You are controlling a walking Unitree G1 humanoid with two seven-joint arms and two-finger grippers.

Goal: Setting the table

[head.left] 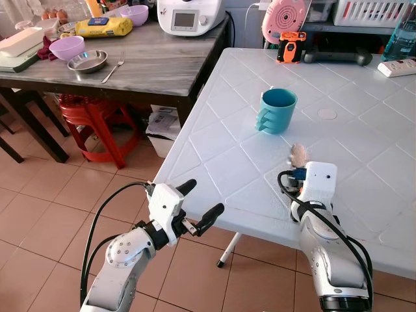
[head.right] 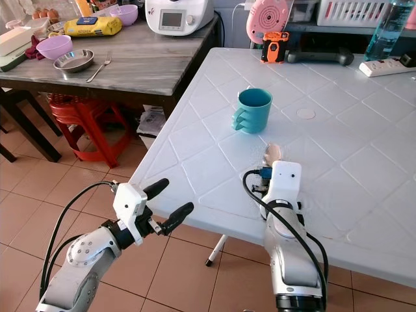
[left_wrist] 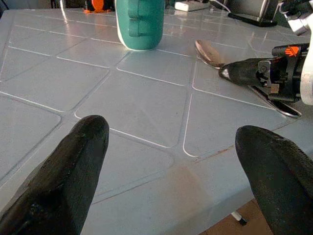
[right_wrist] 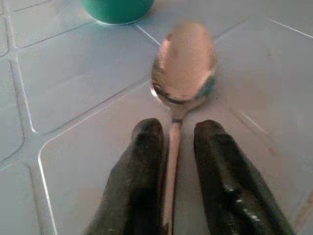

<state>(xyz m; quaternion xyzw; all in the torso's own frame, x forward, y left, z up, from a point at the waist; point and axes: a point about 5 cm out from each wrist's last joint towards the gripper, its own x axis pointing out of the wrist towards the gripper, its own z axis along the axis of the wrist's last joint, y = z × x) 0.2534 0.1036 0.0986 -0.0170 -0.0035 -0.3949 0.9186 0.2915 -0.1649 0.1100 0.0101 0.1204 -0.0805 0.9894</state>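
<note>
The right gripper [right_wrist: 177, 142] is pinching the spoon [right_wrist: 183, 68] handle near the table [head.left: 214, 156] front edge (bowl toward the cup [head.left: 276, 110]), seemingly lifting it; keep it level. The left gripper [head.left: 198, 203] is hanging open.

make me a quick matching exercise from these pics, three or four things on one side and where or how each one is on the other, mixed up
Things:
1. spoon
2. teal mug
3. fork
4. left gripper

Places or states:
A. upright on the white table, past the spoon's bowl
B. open, off the white table's near edge, over the floor
C. handle between the fingers of the right gripper
D. on the dark table, beside a steel bowl

Pairs: 1-C, 2-A, 3-D, 4-B
</note>
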